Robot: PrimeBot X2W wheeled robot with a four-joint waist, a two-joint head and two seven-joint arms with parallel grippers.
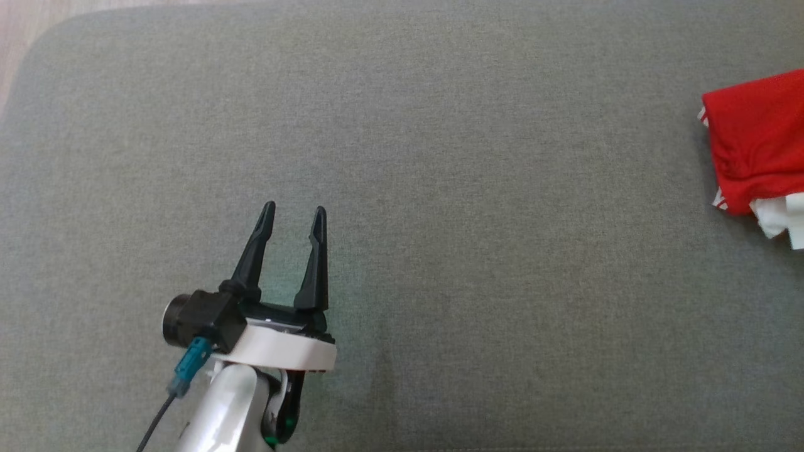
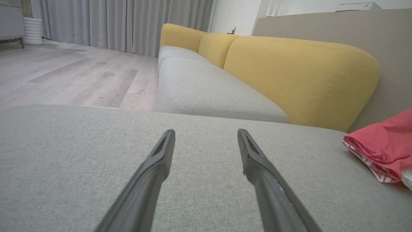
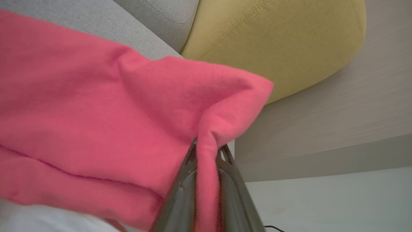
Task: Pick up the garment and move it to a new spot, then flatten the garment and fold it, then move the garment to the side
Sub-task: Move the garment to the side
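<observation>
At the lower left of the head view, our left tool (image 1: pixel 295 208) hovers over the grey cushion (image 1: pixel 440 251), fingers spread wide, nothing between them. The cushion runs from there across to the right. At the far right edge sits the garment (image 1: pixel 757 141): a red bundle with white and red-striped layers poking out underneath. The frame cuts it off, so we can't tell its full outline. What we do see runs roughly front-to-back. The relation that matters: the garment lies well apart from the left tool, off to its right. It sits in the right tool (image 3: pixel 208 151), whose fingers are nearly pressed together, pinching a ridge of the red cloth. So the right arm owns this one; the left would need a long reach across. We judge the garment already folded and the move-to-the-side step in hand. Any carry should head toward the right, away from the left tool. Beyond the garment: the yellow backrest (image 2: pixel 299 77), then the wall panel (image 2: pixel 322 25).
</observation>
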